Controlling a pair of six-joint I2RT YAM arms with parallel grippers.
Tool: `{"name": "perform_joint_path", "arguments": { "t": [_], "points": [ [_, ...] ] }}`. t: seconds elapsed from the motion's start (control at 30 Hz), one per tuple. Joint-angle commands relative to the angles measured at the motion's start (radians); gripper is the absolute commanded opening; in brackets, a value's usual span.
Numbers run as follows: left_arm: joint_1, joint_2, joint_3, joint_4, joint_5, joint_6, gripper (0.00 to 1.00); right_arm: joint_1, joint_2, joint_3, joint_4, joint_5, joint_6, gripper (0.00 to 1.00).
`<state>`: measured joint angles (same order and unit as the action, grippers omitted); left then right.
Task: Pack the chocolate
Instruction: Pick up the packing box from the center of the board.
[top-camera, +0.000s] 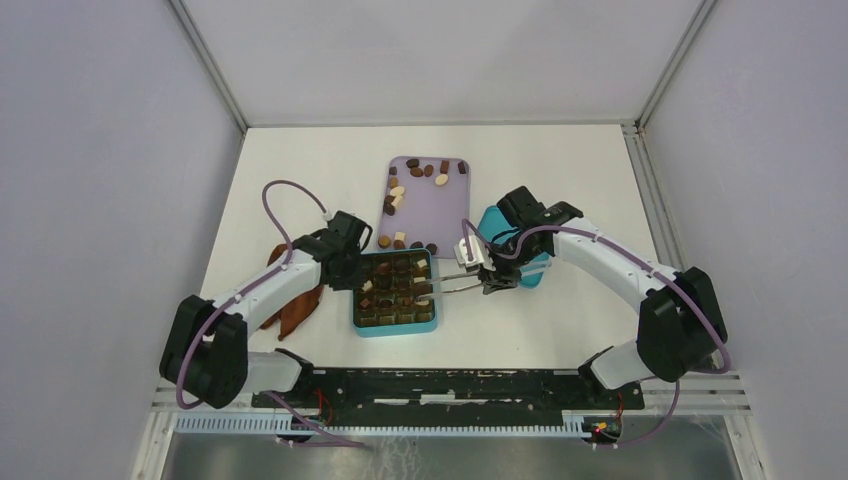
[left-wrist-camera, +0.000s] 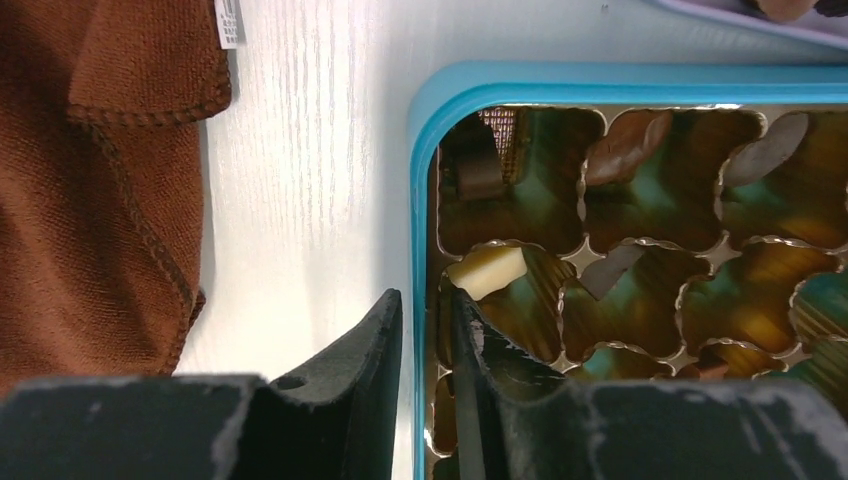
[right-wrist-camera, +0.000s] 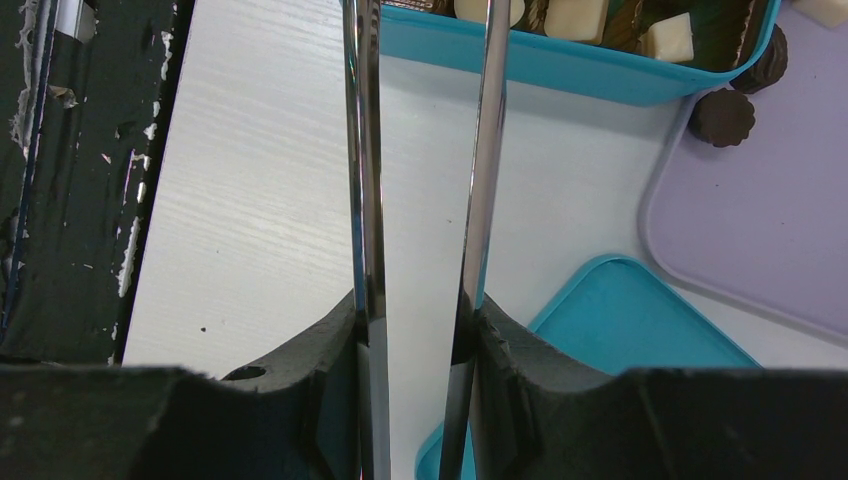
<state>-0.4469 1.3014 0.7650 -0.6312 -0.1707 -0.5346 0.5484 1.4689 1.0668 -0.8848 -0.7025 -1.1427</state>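
1. We see the left gripper (left-wrist-camera: 423, 296) with its jaws narrow, straddling the left wall of the teal box (left-wrist-camera: 600, 82): one finger stands outside on the table (left-wrist-camera: 300, 150), the other inside the box. We cannot tell whether they pinch the wall or only flank it.
2. Just past the inner finger lies a cream piece (left-wrist-camera: 487, 270) in a cell of the gold-brown insert (left-wrist-camera: 700, 300). Darker pieces sit in the cells beyond it.
3. The right gripper (right-wrist-camera: 415, 320) is clamped on a pair of metal tweezers (right-wrist-camera: 365, 150). Their two blades stand apart and run forward to the box's right wall, where the tips leave the wrist view.
4. The chocolate (top-camera: 415, 170) is in two places – many loose pieces are scattered over the lilac tray (top-camera: 425, 205) beyond the box, and others already fill cells inside the box.
5. Two dark fluted pieces sit at the tray's near edge, just beside the box.
6. A teal lid (right-wrist-camera: 620, 320) lies flat under the right arm, near the tray.
7. A brown cloth (left-wrist-camera: 90, 200) lies on the table left of the box – apart from it.
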Motion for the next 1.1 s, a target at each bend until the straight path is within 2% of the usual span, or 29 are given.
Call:
{"name": "perform_joint_path", "arguments": {
  "t": [0.0,0.07,0.17,0.2,0.63,0.93,1.07],
  "points": [
    [0.006,0.016,-0.006,0.044,0.028,-0.006,0.3,0.005,-0.005,0.002,0.011,-0.018,-0.02,0.03],
    [0.007,0.018,-0.011,0.052,0.027,-0.003,0.25,0.005,-0.004,0.002,0.01,-0.019,-0.017,0.03],
    [0.008,0.001,-0.011,0.056,0.014,-0.003,0.04,0.005,-0.004,0.002,0.008,-0.021,-0.018,0.03],
    [0.007,-0.012,-0.01,0.056,0.005,-0.006,0.02,0.005,-0.003,0.003,0.005,-0.023,-0.019,0.03],
    [-0.033,-0.375,-0.031,0.16,-0.118,0.09,0.02,0.006,-0.019,0.116,-0.186,-0.199,-0.122,0.03],
    [-0.061,-0.426,-0.037,0.2,-0.106,0.12,0.02,0.005,-0.059,0.133,-0.212,-0.211,-0.138,0.03],
    [-0.062,-0.343,-0.004,0.154,-0.07,0.084,0.02,0.006,-0.056,0.111,-0.163,-0.159,-0.093,0.03]
  ]
}}
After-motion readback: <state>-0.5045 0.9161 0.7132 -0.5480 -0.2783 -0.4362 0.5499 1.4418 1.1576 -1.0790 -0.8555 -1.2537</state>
